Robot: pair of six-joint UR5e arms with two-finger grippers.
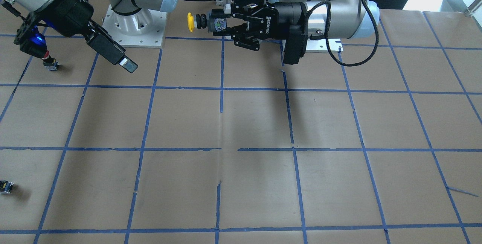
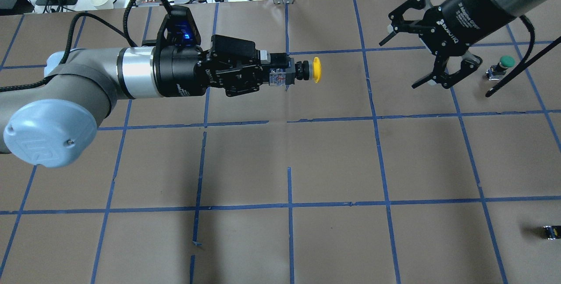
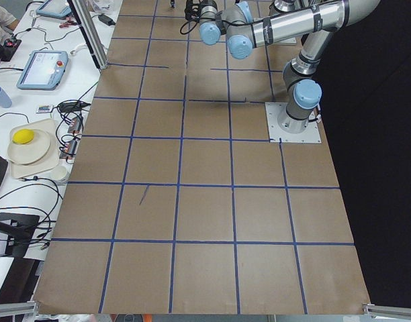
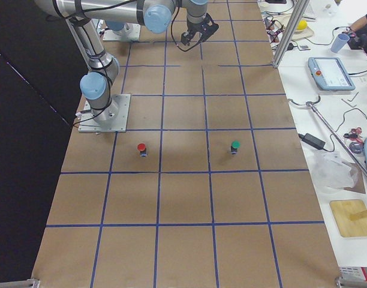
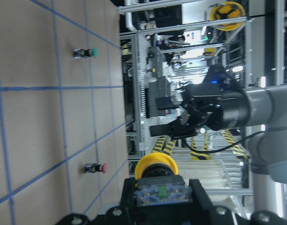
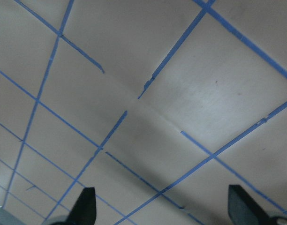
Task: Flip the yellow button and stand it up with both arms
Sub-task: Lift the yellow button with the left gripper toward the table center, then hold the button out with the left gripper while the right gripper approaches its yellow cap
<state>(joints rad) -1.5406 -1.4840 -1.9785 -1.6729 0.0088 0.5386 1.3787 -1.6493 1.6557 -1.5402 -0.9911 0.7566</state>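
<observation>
My left gripper (image 2: 277,70) is shut on the grey contact block of the yellow button (image 2: 316,70) and holds it level above the table, cap pointing toward my right arm. In the front-facing view the left gripper (image 1: 219,24) holds the button (image 1: 190,22) the same way. The left wrist view shows the yellow cap (image 5: 156,163) beyond the block. My right gripper (image 2: 401,62) is open and empty, tilted, a grid square away from the cap. Its fingertips (image 6: 85,206) stand wide apart over bare paper in the right wrist view.
A green-capped button (image 2: 504,64) stands beside the right gripper. A red-capped button (image 1: 49,61) stands under the right arm. Its small black-and-yellow base shows at the top view's edge. The table (image 2: 289,152) is brown paper with a blue tape grid.
</observation>
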